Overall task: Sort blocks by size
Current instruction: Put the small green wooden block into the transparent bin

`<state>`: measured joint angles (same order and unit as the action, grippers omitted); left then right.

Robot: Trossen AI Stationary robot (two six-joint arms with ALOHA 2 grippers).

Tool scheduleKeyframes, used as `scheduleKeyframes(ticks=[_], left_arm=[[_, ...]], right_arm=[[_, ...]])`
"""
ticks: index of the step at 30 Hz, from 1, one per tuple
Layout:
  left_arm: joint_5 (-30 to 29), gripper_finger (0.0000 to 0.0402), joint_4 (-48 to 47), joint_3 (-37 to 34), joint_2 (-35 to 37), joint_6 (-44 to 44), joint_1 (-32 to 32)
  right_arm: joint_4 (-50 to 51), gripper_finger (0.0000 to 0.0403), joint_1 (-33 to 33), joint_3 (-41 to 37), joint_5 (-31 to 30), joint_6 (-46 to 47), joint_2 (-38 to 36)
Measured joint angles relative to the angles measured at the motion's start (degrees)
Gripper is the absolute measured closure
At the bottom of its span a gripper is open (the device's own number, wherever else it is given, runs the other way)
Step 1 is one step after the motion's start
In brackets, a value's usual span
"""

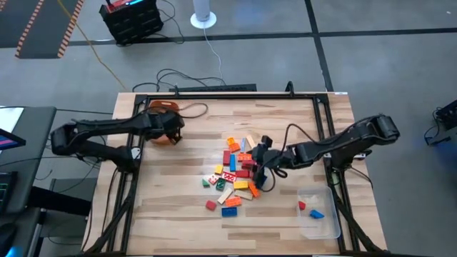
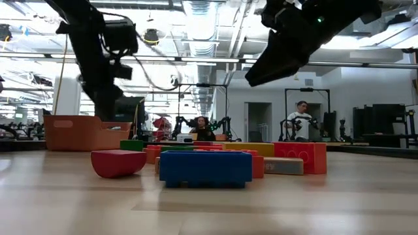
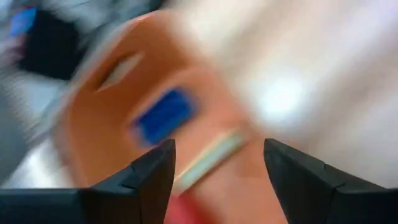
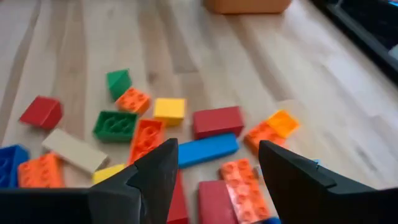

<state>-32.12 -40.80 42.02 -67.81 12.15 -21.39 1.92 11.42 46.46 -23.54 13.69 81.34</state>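
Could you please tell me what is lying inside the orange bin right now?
Inside the orange bin lie a blue block and a tan block, with something red at the edge; the left pincer covers the rest.

No text, label, brand, number or sign can be read anywhere in these views. One tan block (image 2: pixel 282 166) in the low view, at about 3 o'clock from the blue block (image 2: pixel 205 168), carries a faint mark on its side, too blurred to make out. In the high view a red block (image 1: pixel 229 176) in the middle of the pile shows small pale marks on its top, too small to read.
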Motion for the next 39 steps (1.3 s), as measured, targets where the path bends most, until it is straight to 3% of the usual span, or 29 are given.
scheduleKeyframes(ticks=[6, 10, 14, 25, 35, 39], left_arm=[[12.81, 0.0163, 8.50, 0.09, -0.74, -9.43, 15.34], [14.15, 0.0163, 16.03, 0.15, -3.80, -7.66, 25.78], [15.98, 0.0163, 18.73, 1.36, -9.59, -3.49, 31.84], [18.19, 0.0163, 19.58, 7.69, -23.49, -5.22, 38.61], [19.41, 0.0165, 21.29, 9.92, -28.48, -7.82, 38.85], [19.38, 0.0187, 21.27, 9.92, -28.63, -6.25, 38.85]], right_arm=[[-0.26, 0.0148, -0.94, 0.03, 0.02, 1.36, 0.57], [-2.30, 0.0148, -0.22, 0.02, 0.01, 1.79, 4.06], [-2.87, 0.0148, -0.17, 0.02, 0.05, 2.98, 5.24], [-5.34, 0.0148, 0.72, 0.02, -0.07, 4.31, 5.20], [-5.71, 0.0149, 2.34, 0.02, -0.26, 4.46, 5.20], [-5.78, 0.0149, 2.33, 0.02, -0.43, 4.91, 5.20]])
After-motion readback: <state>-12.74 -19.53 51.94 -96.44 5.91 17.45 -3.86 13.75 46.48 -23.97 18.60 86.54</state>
